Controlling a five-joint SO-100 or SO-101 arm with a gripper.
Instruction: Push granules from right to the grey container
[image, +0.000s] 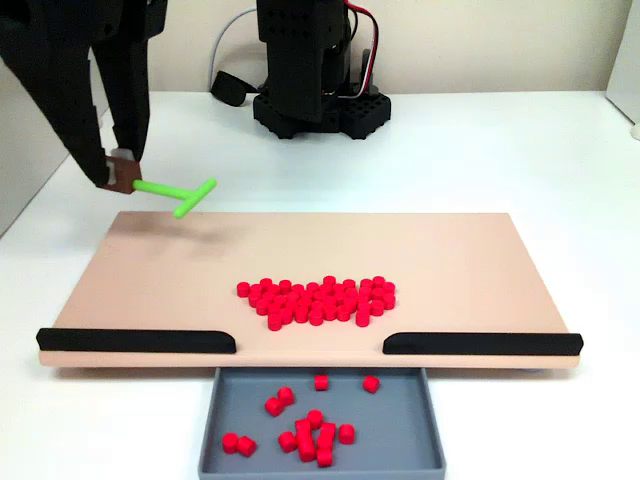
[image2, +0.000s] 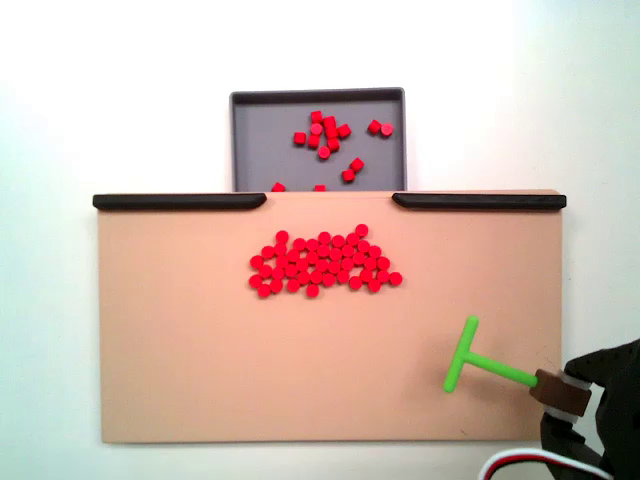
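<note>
Grey container, granules on board (well apart from jaws)

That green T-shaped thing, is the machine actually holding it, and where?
Yes. The gripper has its jaws shut on a brown block at the long end of the green T-shaped stick, with the crossbar pointing away from it.

We see matte red plastic granules on a smooth beige board, a dull grey plastic container, matte black strips and a glossy green plastic stick.
</note>
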